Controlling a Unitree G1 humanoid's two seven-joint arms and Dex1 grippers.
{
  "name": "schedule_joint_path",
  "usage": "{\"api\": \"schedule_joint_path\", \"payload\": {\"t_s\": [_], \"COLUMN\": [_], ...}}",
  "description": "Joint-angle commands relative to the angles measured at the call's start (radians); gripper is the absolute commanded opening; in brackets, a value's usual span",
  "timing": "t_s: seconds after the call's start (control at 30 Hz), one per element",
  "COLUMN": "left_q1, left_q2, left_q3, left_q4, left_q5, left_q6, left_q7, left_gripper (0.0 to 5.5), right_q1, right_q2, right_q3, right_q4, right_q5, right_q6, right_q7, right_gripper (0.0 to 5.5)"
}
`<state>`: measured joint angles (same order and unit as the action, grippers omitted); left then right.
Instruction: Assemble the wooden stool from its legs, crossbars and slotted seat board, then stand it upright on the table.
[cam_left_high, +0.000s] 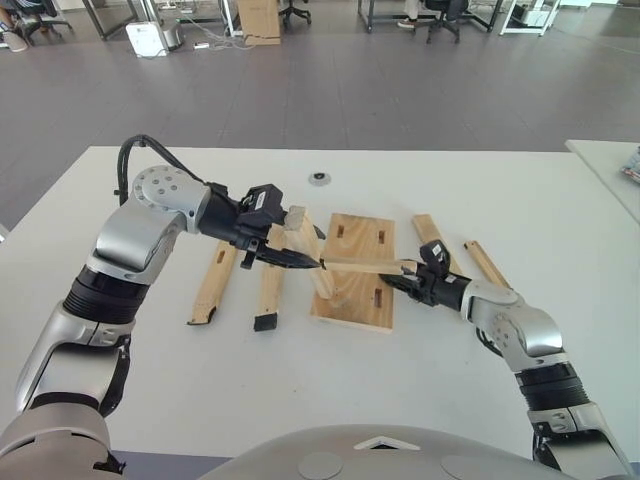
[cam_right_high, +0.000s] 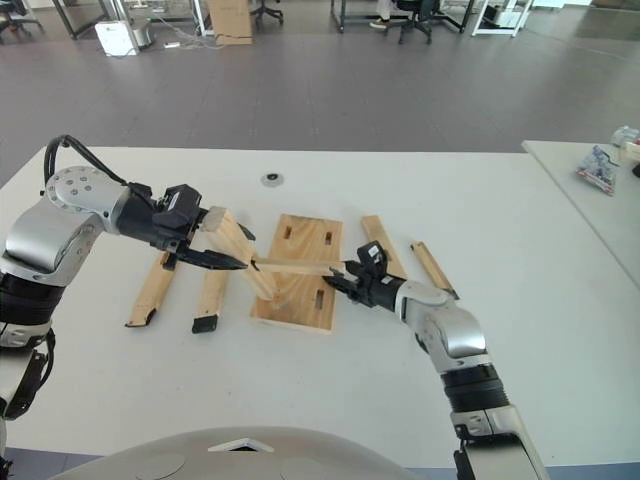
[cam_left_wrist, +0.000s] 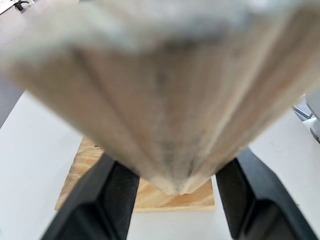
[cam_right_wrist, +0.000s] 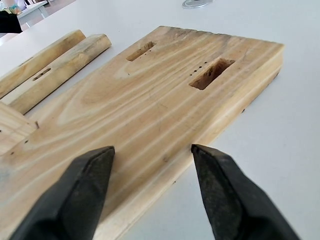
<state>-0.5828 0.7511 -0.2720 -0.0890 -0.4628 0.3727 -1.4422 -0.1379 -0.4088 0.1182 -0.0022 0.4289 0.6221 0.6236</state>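
Slanted leg (cam_left_high: 320, 280) on seat board (cam_left_high: 362, 235), top leftward, crossbar (cam_left_high: 365, 265) horizontal

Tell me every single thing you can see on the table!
Table: one, white, under everything.
Board: one, pale wood with slots, flat mid-table.
Leg: one, pale wood, tilted over the board's left side, held.
Crossbar: one, thin pale wood, level above the board, between leg and right gripper.
Pieces: four, pale wood, lying flat, two on each side of the board.
Disc: one, grey, behind the board.
Left gripper: black, clamped on the leg.
Right gripper: black, open over the board.
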Motion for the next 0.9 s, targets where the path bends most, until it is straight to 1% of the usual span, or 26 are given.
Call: {"api": "schedule_joint_path", "payload": {"t_s": [0.03, 0.2, 0.33, 0.4, 0.43, 0.53, 0.67, 0.7, 0.73, 0.8, 0.9], "left_q1": [0.118, 0.138, 0.124, 0.115, 0.102, 0.062, 0.101, 0.106, 0.114, 0.135, 0.194], "left_q2": [-0.029, -0.012, 0.012, 0.021, 0.008, -0.030, 0.002, 0.008, 0.015, 0.031, 0.046], "left_q3": [-0.147, -0.232, -0.292, -0.300, -0.304, -0.309, -0.299, -0.295, -0.287, -0.275, -0.228], "left_q4": [0.059, 0.086, -0.008, -0.060, -0.038, 0.112, 0.000, -0.016, -0.034, -0.073, -0.126], "left_q5": [0.068, 0.129, 0.098, 0.046, 0.049, 0.123, 0.053, 0.041, 0.028, 0.003, -0.023], "left_q6": [0.021, 0.019, 0.096, 0.164, 0.166, 0.093, 0.191, 0.198, 0.202, 0.211, 0.220], "left_q7": [-0.050, -0.068, -0.104, -0.109, -0.106, -0.101, -0.053, -0.052, -0.053, -0.049, -0.011], "left_gripper": [2.07, 2.07, 2.07, 2.07, 2.07, 2.07, 2.07, 2.43, 2.58, 3.09, 3.59], "right_q1": [-0.062, -0.075, -0.098, -0.110, -0.114, -0.122, -0.110, -0.110, -0.112, -0.118, -0.121], "right_q2": [0.052, 0.062, 0.081, 0.097, 0.107, 0.130, 0.128, 0.129, 0.132, 0.136, 0.142], "right_q3": [0.011, -0.007, 0.000, 0.007, 0.011, 0.013, -0.002, -0.005, -0.006, -0.009, -0.017], "right_q4": [0.002, 0.000, 0.004, 0.007, 0.007, 0.004, 0.001, 0.000, 0.002, 0.005, 0.009], "right_q5": [0.012, 0.016, 0.015, 0.013, 0.013, 0.015, 0.012, 0.009, 0.006, 0.003, -0.001], "right_q6": [-0.009, -0.006, -0.016, -0.020, -0.023, -0.023, -0.022, -0.020, -0.019, -0.018, -0.022], "right_q7": [0.027, 0.030, 0.036, 0.036, 0.034, 0.026, 0.031, 0.033, 0.034, 0.034, 0.037], "right_gripper": [2.89, 2.89, 2.89, 2.89, 2.89, 2.89, 2.89, 2.89, 2.89, 2.89, 2.89]}}
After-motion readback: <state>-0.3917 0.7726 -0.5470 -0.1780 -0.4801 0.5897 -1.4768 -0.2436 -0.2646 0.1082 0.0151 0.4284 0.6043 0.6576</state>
